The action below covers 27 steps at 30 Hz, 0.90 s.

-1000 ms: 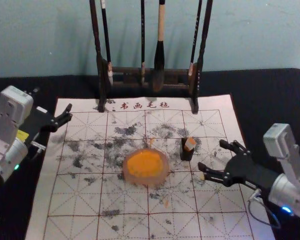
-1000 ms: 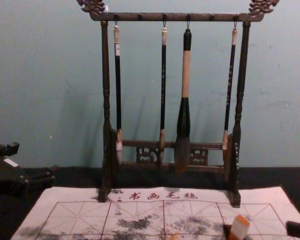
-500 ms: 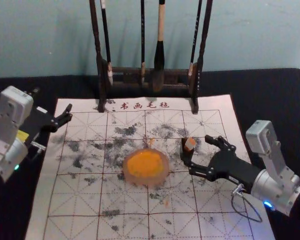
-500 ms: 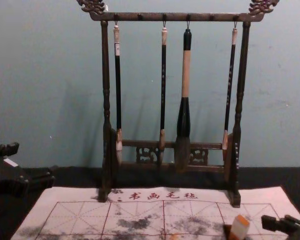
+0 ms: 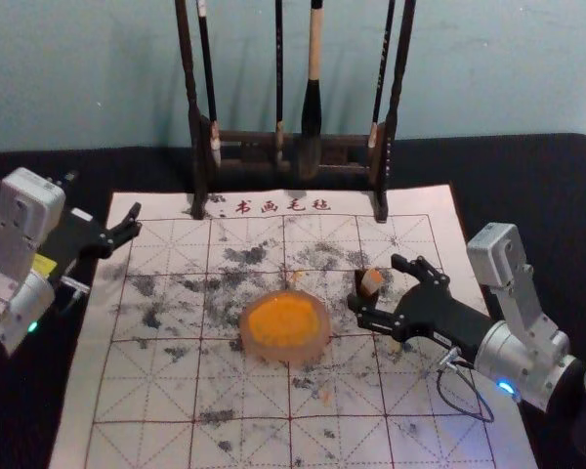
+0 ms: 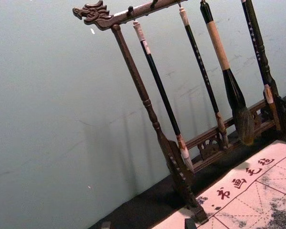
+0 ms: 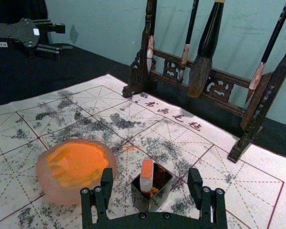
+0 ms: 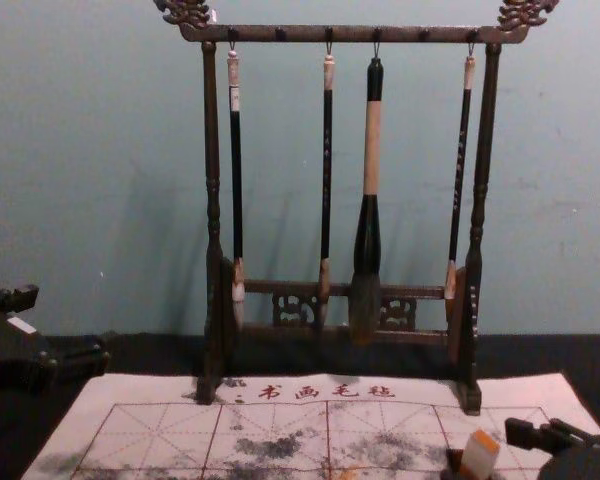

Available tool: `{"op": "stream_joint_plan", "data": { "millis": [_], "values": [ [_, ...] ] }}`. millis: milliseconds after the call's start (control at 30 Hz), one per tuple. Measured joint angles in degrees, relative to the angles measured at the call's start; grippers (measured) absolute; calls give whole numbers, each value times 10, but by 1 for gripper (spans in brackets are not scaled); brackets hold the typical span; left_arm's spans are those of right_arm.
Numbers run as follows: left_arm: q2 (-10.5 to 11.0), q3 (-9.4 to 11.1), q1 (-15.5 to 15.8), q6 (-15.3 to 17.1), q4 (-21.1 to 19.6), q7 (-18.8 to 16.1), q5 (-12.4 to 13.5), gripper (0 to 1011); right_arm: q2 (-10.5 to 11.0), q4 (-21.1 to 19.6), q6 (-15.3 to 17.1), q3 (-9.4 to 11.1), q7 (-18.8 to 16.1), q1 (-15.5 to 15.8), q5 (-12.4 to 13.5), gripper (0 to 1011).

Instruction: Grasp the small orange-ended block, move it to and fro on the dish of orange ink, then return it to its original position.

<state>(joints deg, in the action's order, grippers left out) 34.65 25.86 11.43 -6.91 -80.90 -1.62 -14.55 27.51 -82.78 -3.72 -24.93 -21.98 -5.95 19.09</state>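
The orange-ended block (image 5: 372,281) leans in a small dark square holder (image 5: 360,289); in the right wrist view the block (image 7: 147,176) shows its orange top above the holder's rim. My right gripper (image 5: 377,282) is open around the block and holder in the head view. Seen from its wrist, the right gripper (image 7: 150,178) has a finger on either side of them, apart from the block. The dish of orange ink (image 5: 285,324) lies left of the holder. My left gripper (image 5: 103,195) is parked open at the mat's left edge; its tips (image 6: 148,223) show in the left wrist view.
A dark wooden rack (image 8: 352,34) with several hanging brushes stands behind, its feet on the mat's far edge. The ink-stained gridded mat (image 5: 244,401) covers the black table. A pale blue wall (image 5: 508,68) rises at the back.
My right gripper has moved left and slightly away from the body, so its fingers now stand around the holder. The left arm, block and dish have stayed put.
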Motion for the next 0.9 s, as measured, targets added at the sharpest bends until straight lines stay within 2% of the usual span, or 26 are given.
{"op": "stream_joint_plan", "data": {
  "millis": [467, 900],
  "values": [
    [0, 0, 0, 0, 0, 0, 0, 1001, -19, 6, -2, 13, -7, 1, -14, 1000],
    [0, 0, 0, 0, 0, 0, 0, 1001, -20, 6, -1, 14, -7, 2, -17, 1000]
  ]
}}
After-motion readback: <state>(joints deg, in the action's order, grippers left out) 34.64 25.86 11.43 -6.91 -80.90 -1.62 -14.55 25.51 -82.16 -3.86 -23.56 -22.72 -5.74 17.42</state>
